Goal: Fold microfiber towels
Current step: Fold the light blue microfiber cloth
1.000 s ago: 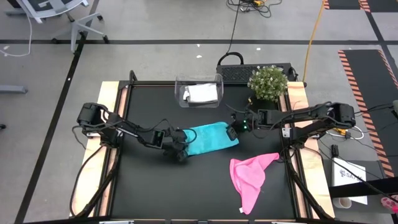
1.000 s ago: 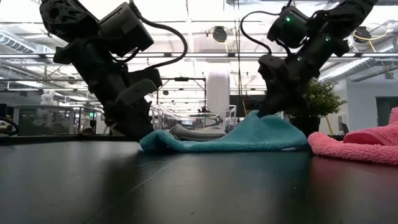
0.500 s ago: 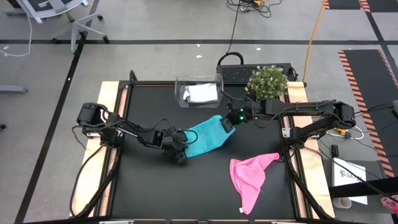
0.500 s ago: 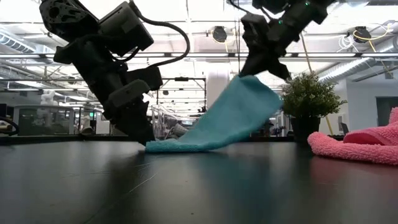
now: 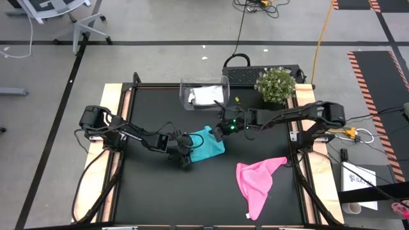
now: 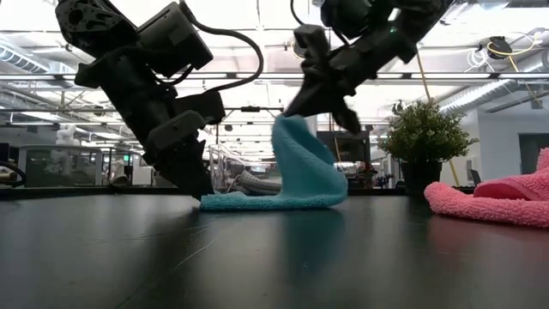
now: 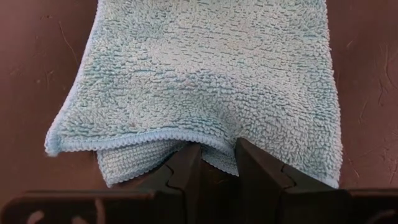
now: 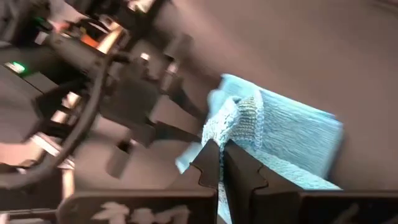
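Note:
The teal towel (image 5: pixel 208 144) lies mid-table, its left end flat and its right end raised and curled over (image 6: pixel 304 163). My left gripper (image 5: pixel 186 151) is part open at the left end (image 7: pixel 217 167). My right gripper (image 5: pixel 219 131) is shut on the raised end, above the towel (image 8: pixel 222 155). The pink towel (image 5: pixel 256 181) lies crumpled flat on the table at the near right. A grey-white towel (image 5: pixel 206 96) rests inside the clear bin. My left gripper has its two fingers apart at the teal towel's left-end edge (image 7: pixel 214 148). They slant down at it from the table's left. That end stays flat on the table. My right gripper pinches the bunched edge of the towel's other end (image 8: pixel 238 115) between its shut fingers, coming from the table's right and slanting down. This end is lifted clear, and the cloth curves slack from the fingers (image 6: pixel 290 127) down to the table.
The clear bin (image 5: pixel 204 84) stands at the far edge, and a potted plant (image 5: pixel 276 84) sits at the far right. Bare black table surface (image 5: pixel 160 191) stretches along the near left side.
My right gripper has risen and gone toward the table's left, toward my left gripper, still shut on the teal towel. The towel's right end has been lifted off the table and carried over the rest. The left end has stayed down under my left gripper.

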Available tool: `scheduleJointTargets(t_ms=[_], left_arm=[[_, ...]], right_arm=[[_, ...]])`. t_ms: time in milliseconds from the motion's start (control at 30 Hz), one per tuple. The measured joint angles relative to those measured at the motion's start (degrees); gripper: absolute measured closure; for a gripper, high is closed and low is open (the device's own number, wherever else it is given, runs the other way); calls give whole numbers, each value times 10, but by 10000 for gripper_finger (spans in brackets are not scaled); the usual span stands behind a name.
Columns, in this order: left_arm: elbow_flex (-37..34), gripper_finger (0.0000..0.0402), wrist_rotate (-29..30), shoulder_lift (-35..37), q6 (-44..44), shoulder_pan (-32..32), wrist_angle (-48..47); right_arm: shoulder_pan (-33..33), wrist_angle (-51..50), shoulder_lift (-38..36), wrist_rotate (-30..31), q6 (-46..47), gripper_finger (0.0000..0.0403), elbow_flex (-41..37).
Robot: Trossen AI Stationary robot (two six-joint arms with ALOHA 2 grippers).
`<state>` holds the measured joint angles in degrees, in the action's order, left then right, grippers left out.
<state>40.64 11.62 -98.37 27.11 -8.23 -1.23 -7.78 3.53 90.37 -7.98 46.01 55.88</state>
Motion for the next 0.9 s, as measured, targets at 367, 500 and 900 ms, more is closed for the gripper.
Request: scheduleJointTargets(t_ms=[367, 500, 900], left_arm=[[0, 293, 3, 0, 0, 0, 1], [0, 293, 3, 0, 0, 0, 1], [0, 293, 3, 0, 0, 0, -1]], right_arm=[[34, 179, 107, -13, 77, 403, 0], [35, 185, 138, -13, 84, 403, 0], [33, 273, 161, -14, 39, 372, 0]])
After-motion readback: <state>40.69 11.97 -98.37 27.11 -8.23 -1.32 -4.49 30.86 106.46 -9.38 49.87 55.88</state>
